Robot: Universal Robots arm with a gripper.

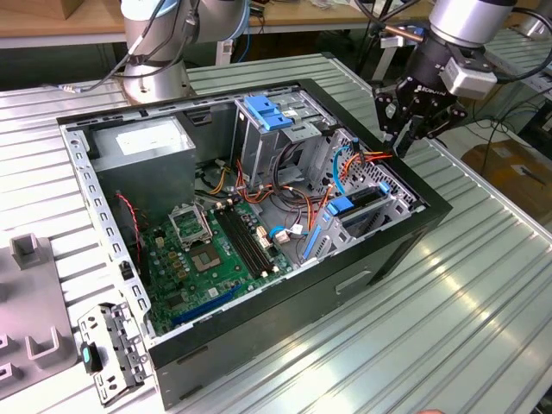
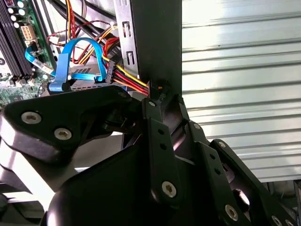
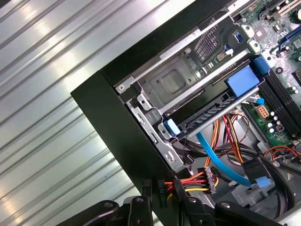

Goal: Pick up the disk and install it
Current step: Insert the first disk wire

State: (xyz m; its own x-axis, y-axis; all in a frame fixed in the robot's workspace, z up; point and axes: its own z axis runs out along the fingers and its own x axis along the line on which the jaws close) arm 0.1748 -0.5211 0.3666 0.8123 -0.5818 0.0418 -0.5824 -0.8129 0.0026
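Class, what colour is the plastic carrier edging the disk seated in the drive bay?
Bright blue; the disk carrier's end tab shows best in the first wrist view.

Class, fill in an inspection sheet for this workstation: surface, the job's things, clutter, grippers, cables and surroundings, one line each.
Surface: ribbed metal table carrying an open computer case.
Job's things: disk in its blue carrier sits in the drive bay at the case's corner on the exterior view's right; seen also in the first wrist view.
Clutter: loose metal bracket and grey fixtures on the exterior view's left.
Grippers: end effector hangs over the case wall beside the bay, holding nothing visible.
Cables: blue data cable; red-yellow-black power plug near the end effector.
Surroundings: second arm's base, wooden bench behind.
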